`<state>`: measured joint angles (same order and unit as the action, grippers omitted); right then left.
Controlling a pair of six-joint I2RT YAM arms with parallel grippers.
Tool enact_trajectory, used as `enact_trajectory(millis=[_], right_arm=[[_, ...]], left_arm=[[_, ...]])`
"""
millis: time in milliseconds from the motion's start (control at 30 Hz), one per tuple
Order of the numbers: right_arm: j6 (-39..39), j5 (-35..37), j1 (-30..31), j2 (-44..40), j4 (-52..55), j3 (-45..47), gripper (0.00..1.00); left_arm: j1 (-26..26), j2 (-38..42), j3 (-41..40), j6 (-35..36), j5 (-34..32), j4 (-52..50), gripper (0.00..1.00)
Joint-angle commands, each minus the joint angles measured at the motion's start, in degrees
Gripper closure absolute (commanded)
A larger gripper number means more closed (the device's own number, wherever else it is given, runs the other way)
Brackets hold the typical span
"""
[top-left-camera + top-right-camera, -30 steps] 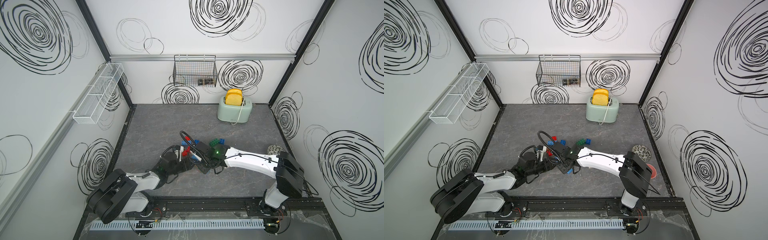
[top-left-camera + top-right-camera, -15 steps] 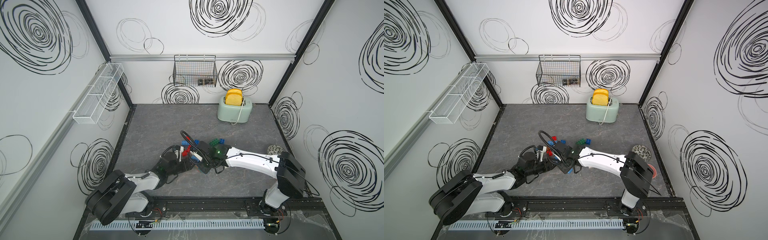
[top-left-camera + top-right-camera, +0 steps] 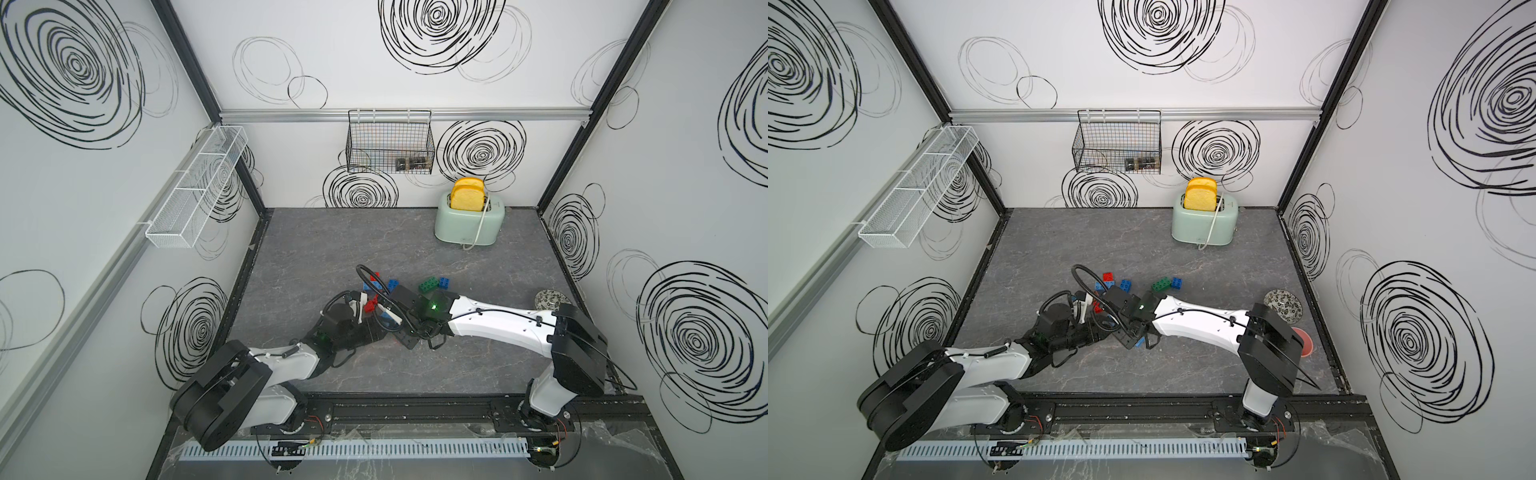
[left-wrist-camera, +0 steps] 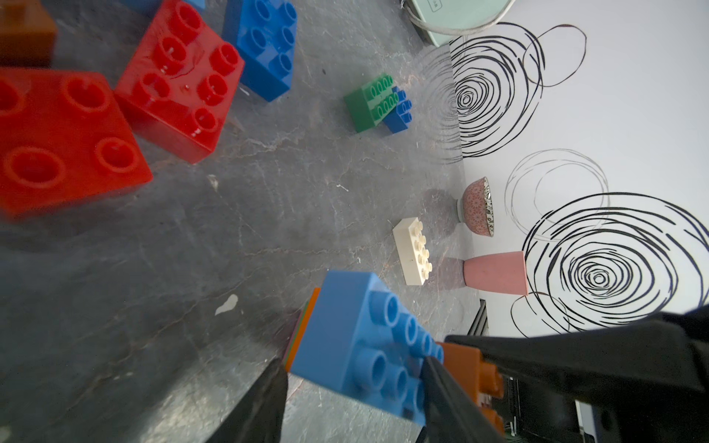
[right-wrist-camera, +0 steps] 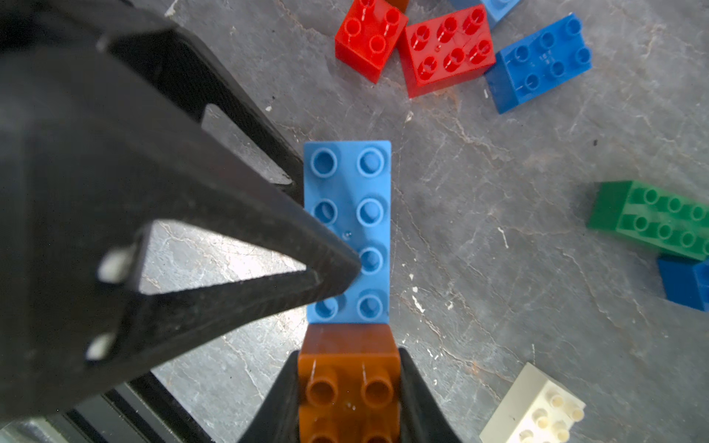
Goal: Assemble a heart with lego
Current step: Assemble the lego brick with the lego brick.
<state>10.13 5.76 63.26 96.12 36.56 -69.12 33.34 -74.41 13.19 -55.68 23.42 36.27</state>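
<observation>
Shifted right pincer [image 5: 348, 351], studded brown brick [image 5: 347, 387]

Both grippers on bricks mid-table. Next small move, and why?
Likely: the right gripper eases the brown brick over the light-blue brick's nearest studs, ready to press down. The brown brick only butts against that brick's end, and all eight studs show bare. The left gripper seems clamped on the light-blue brick, bracing it.
</observation>
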Motion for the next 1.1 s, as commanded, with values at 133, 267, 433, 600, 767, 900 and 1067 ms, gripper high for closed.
enact_trajectory(millis=[133, 267, 433, 600, 767, 900, 1067], right_arm=[[-1.6, -4.1, -1.4, 3.1, 4.1, 0.1, 0.68], [-2.4, -3.9, -2.0, 2.8, 5.3, -1.5, 0.68], [-3.3, -3.0, -2.0, 3.4, 6.9, -3.4, 0.68], [-3.8, -3.2, -1.9, 3.9, 6.8, -4.5, 0.65], [-5.1, -5.6, -1.9, 3.9, 7.2, -6.9, 0.58], [-5.6, -5.7, -2.2, 3.4, 8.0, -8.3, 0.54], [-6.5, -6.0, -2.4, 3.1, 8.8, -9.1, 0.47]], left_arm=[[-1.0, 3.1, 0.5, -3.0, 4.0, -0.2, 0.39], [-2.3, 6.0, 0.8, -3.0, 4.5, -2.2, 0.38], [-5.5, 11.0, 0.3, -1.2, 4.6, -9.0, 0.38], [-9.2, 15.0, -1.1, 0.9, 4.8, -13.9, 0.38], [-12.1, 15.4, -1.7, 1.3, 6.8, -13.8, 0.38], [-12.2, 15.4, -1.3, 2.2, 6.6, -14.7, 0.37], [-12.2, 15.5, -1.5, 2.2, 6.6, -14.5, 0.36]])
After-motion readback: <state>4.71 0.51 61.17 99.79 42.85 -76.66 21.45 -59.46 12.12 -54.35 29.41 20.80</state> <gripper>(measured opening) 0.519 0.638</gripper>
